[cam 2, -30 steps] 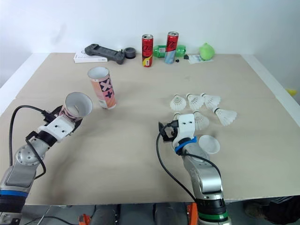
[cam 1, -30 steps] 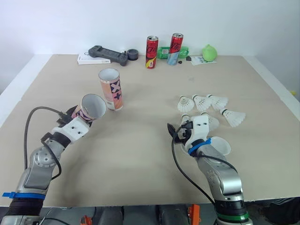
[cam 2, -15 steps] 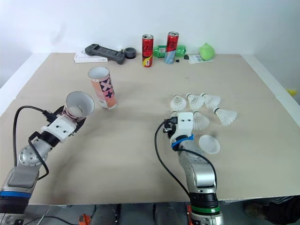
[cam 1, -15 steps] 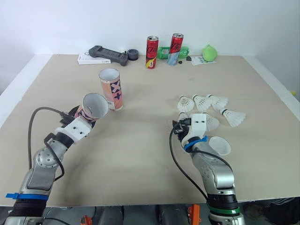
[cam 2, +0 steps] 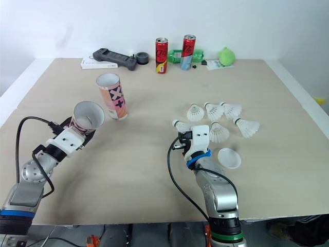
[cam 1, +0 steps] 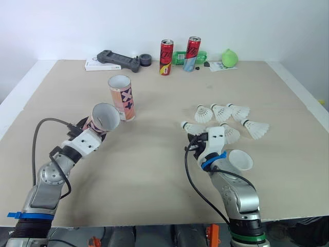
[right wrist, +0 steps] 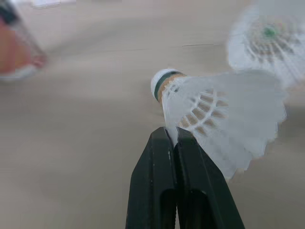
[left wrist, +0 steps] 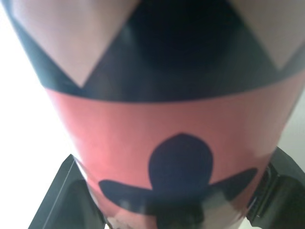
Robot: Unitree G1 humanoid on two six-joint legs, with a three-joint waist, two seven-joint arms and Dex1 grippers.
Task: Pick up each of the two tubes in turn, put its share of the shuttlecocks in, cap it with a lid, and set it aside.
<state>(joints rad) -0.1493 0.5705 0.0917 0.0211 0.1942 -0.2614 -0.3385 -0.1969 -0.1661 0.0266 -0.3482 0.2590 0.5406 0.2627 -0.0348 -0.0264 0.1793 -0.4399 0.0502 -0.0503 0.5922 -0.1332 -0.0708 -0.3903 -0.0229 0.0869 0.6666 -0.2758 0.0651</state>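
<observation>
My left gripper (cam 1: 90,130) is shut on a pink-and-black patterned tube (cam 1: 103,119), held tilted with its open mouth toward the table's middle; in the left wrist view the tube (left wrist: 167,119) sits between both fingers. A second patterned tube (cam 1: 122,98) stands upright just beyond it. My right gripper (cam 1: 197,137) is shut on the feather skirt of a white shuttlecock (right wrist: 214,109), whose cork points toward the left tube. Several more shuttlecocks (cam 1: 222,112) lie on the table behind and right of that gripper. A white lid (cam 1: 240,160) lies beside my right forearm.
Along the table's far edge (cam 1: 154,60) stand two red drink cans (cam 1: 166,57), a black controller (cam 1: 118,59) on a white booklet, a dark tape roll (cam 1: 145,60), a green bottle and a green ball (cam 1: 230,57).
My right gripper has shut on a shuttlecock and lifted it slightly, its cork now poking out to the left. The left arm with its tube has edged a little to the right.
</observation>
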